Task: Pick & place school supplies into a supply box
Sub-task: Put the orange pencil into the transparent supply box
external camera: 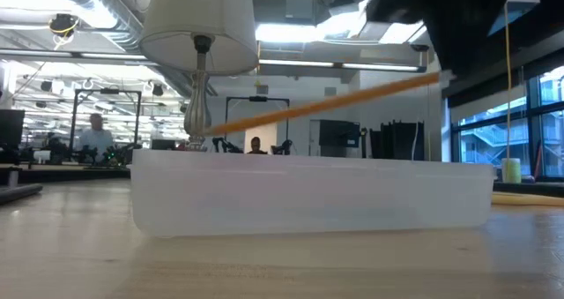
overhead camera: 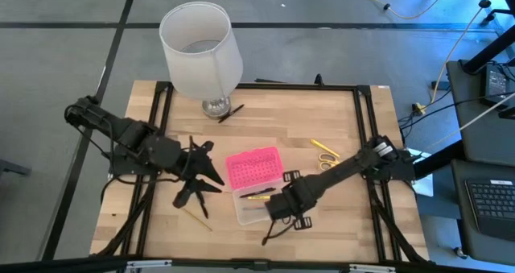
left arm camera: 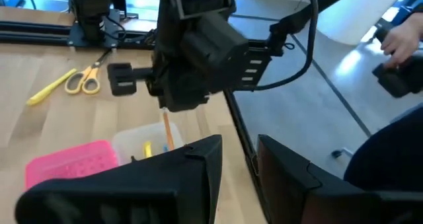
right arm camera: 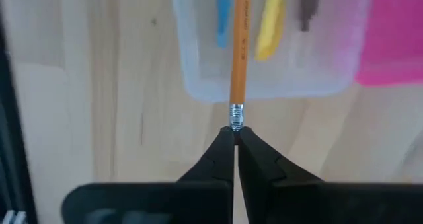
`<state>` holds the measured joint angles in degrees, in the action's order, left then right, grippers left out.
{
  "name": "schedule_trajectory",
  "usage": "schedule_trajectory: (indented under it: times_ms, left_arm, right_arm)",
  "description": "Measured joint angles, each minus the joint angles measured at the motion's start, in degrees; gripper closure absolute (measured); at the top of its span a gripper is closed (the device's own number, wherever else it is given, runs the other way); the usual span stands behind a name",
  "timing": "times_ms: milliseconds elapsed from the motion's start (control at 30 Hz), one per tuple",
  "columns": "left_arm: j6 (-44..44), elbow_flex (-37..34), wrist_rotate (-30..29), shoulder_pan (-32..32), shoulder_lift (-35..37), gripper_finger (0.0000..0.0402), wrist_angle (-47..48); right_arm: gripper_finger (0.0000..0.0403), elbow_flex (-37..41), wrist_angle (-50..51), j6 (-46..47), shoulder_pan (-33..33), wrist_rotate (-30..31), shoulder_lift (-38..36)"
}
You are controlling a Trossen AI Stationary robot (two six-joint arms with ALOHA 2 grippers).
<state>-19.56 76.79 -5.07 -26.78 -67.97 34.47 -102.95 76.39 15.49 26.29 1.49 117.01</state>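
While my right tool pinches the orange pencil by its eraser end above the supply box, I should lower it flat before letting go; my left tool waits part-open nearby.

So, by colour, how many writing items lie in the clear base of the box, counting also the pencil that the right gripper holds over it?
Seen in the clear base:
blue item: 1
yellow item: 1
dark item: 1
Held by its eraser end in the right gripper:
orange pencil: 1
Total: 4
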Motion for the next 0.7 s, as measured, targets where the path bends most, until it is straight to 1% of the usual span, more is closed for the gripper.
schedule_trajectory:
  times_ms: [233, 500, 700]
  left_arm:
    - [-0.9, 0.0, -3.7, -1.9, 0.0, 0.0313, 0.0]
    - [-0.8, 0.0, -4.3, -2.4, 0.0, 0.0313, 0.0]
    - [-0.4, 0.0, -4.3, -2.4, 0.0, 0.0313, 0.0]
  right_arm:
    - [0.0392, 4.4, -6.5, -3.6, -2.0, -1.3, 0.0]
    - [0.0388, 8.1, -14.7, 4.7, -3.8, -2.9, 0.0]
    - [0.0383, 11.2, -16.3, 5.5, -4.0, -3.3, 0.0]
